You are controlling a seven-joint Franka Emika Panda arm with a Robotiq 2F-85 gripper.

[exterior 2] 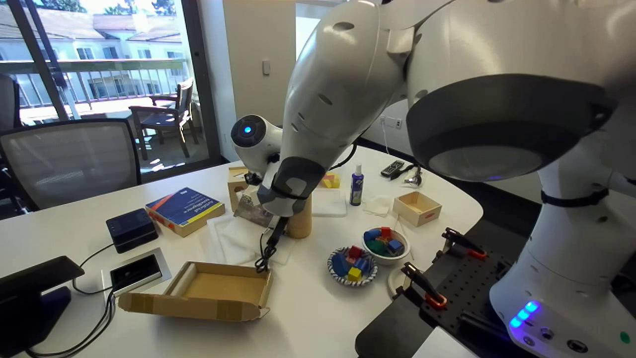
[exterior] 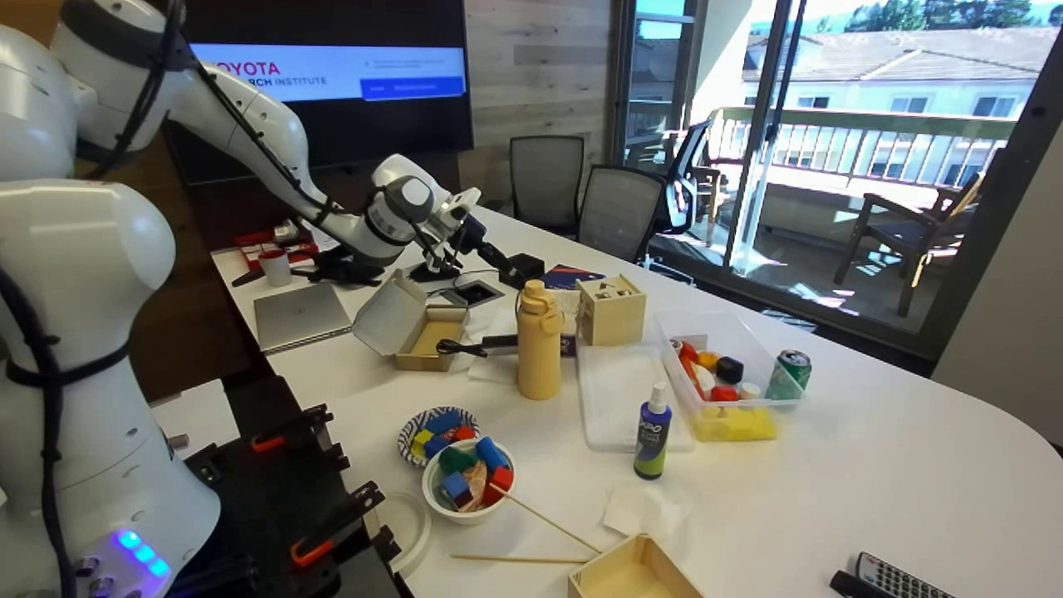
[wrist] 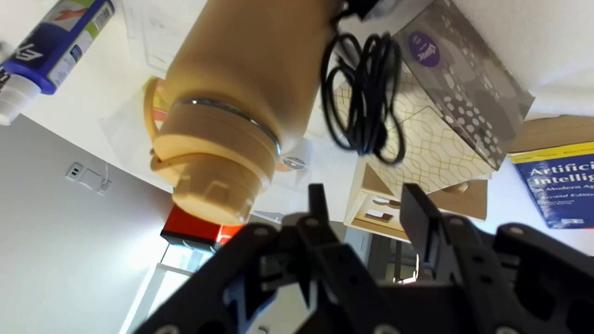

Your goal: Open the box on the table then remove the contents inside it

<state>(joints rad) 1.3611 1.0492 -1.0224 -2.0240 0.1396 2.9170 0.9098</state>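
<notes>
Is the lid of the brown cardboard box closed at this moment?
No, in an exterior view the lid stands raised, so the inside of the cardboard box shows.

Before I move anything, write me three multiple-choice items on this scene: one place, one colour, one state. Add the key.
1. Where does the blue book lie?
A) on a chair
B) on the table
C) on the floor

2. What colour is the tall bottle?
A) purple
B) green
C) yellow-tan

3. How is the lid of the cardboard box?
A) open
B) shut
C) missing

Key:
1: B, since it lies flat there in an exterior view.
2: C, a shade plain in the wrist view too.
3: A, since the inside of the cardboard box shows in both exterior views.
</notes>
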